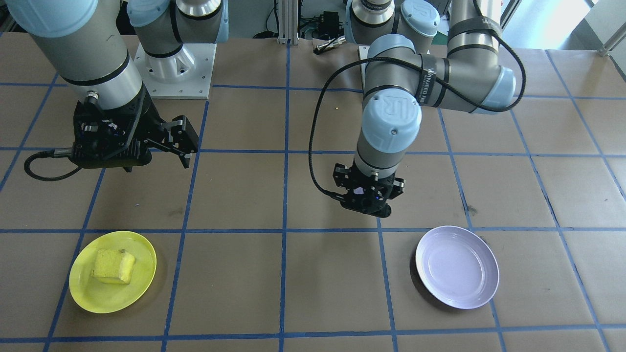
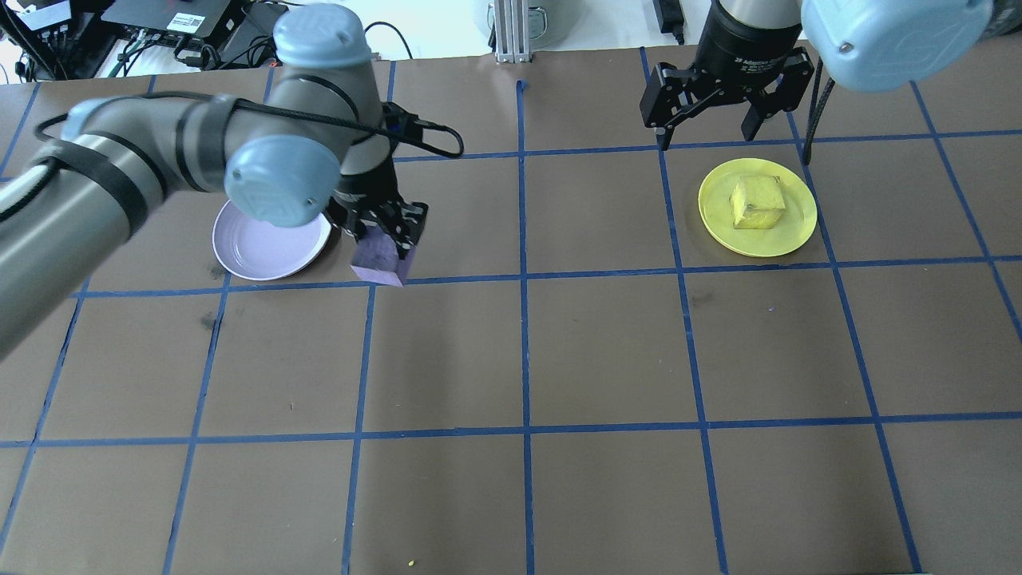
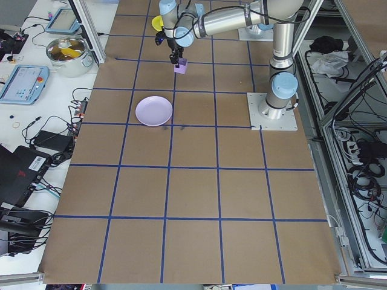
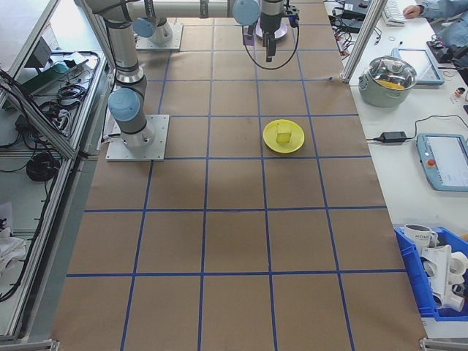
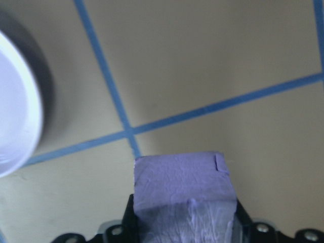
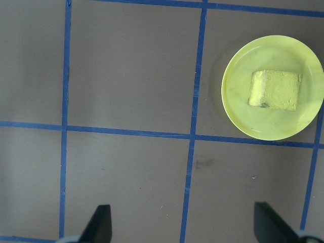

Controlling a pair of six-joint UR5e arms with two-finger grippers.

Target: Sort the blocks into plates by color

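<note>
My left gripper (image 2: 385, 243) is shut on the light purple block (image 2: 379, 263) and holds it well above the table, to the right of the empty lavender plate (image 2: 263, 251). The left wrist view shows the purple block (image 5: 182, 185) between the jaws and the lavender plate's rim (image 5: 15, 126) at the far left. The yellow block (image 2: 757, 202) lies in the yellow plate (image 2: 794, 228). My right gripper (image 2: 707, 129) hangs open and empty above the table behind that plate. In the right wrist view the yellow block (image 6: 276, 90) sits in the yellow plate (image 6: 238, 109).
The table is brown paper with a blue tape grid. Past its far edge, across from the robot, stand a metal pot (image 4: 395, 77), a tablet (image 4: 446, 157) and a blue bin (image 4: 439, 281). The arm bases (image 1: 173, 68) are bolted at the robot's edge.
</note>
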